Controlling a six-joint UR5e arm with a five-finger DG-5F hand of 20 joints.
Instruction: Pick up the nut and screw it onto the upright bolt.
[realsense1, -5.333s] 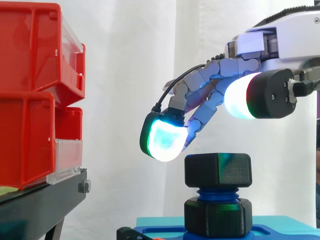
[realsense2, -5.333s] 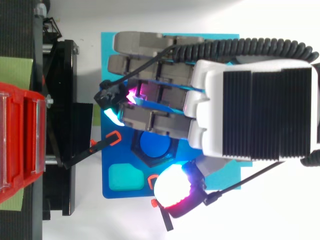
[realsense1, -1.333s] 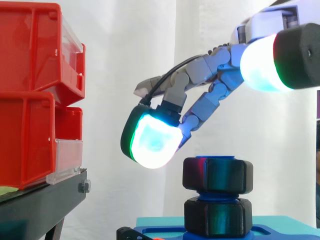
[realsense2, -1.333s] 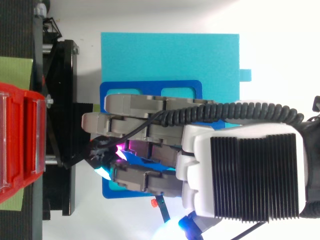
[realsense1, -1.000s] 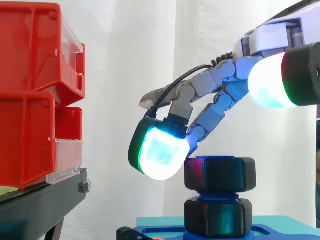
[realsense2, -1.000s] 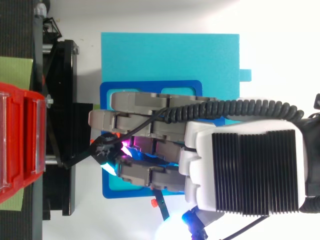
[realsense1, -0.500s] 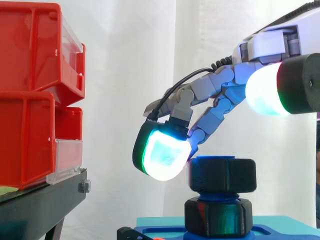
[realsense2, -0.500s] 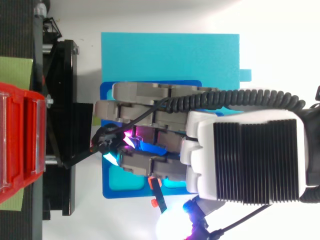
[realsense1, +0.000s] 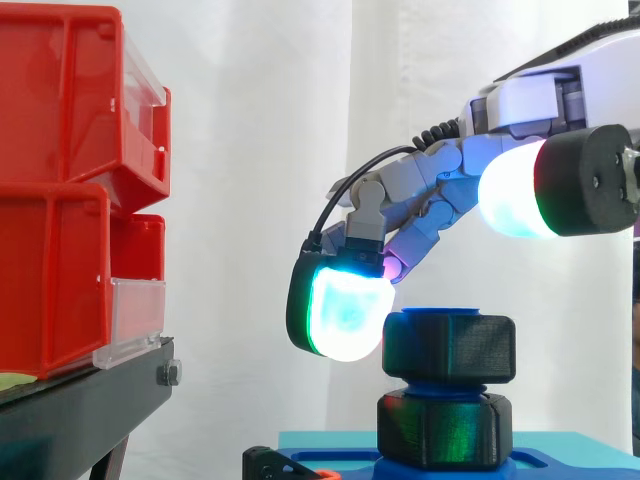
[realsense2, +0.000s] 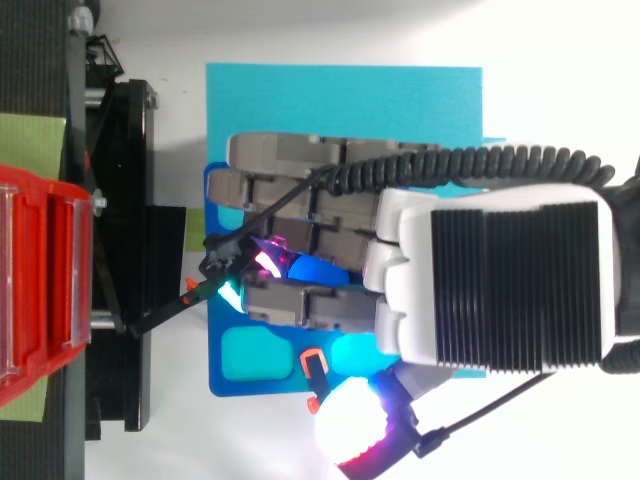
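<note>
The black hex nut (realsense1: 449, 347) sits on the upright blue bolt (realsense1: 438, 385), whose blue top just shows above it. Below the nut is a second black hex piece (realsense1: 445, 430) at the bolt's foot. My hand (realsense2: 490, 280) reaches in from the right and hangs over the bolt, covering it from above. Its fingers (realsense1: 420, 200) are loosely bent, and one glowing white-green pad (realsense1: 345, 310) rests against the nut's left side. The thumb pad (realsense1: 520, 195) is raised well above the nut, touching nothing.
The bolt stands on a blue fixture plate (realsense2: 225, 380) lying on a cyan foam sheet (realsense2: 340, 100). To the left, stacked red bins (realsense1: 70, 190) sit on a black stand (realsense1: 80, 410), about a hand's width from the fingers.
The hand swept across the bolt with a fingertip pad against the nut, which blurred as it turned. The thumb swung further into the top view. The fixture shifted slightly.
</note>
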